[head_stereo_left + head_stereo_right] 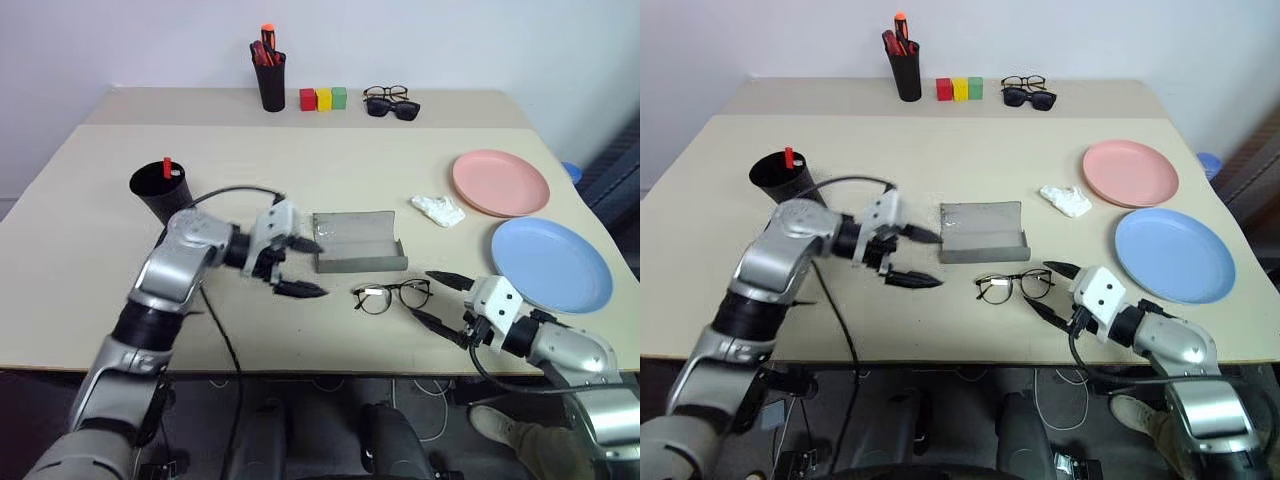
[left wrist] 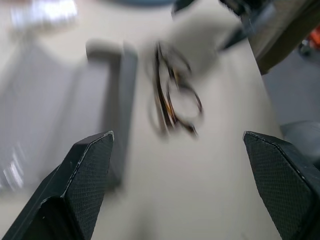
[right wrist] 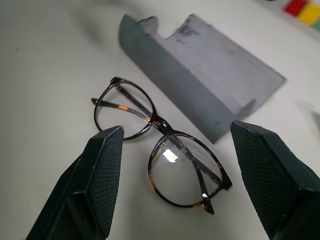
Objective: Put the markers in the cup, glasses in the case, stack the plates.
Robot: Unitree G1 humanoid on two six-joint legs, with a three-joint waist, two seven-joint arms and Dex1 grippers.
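The right end effector is hanging released beside the glasses, lying low-centre on the bench below the case. It should be straddling the bridge squarely. The left end effector is gaping empty.

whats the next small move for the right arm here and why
Probably ease the right gripper forward and down onto the glasses, then close. Its fingers are open and aimed at the folded frames, which lie on the table just in front of the open case, not yet touched. The left gripper is open and empty beside the case.
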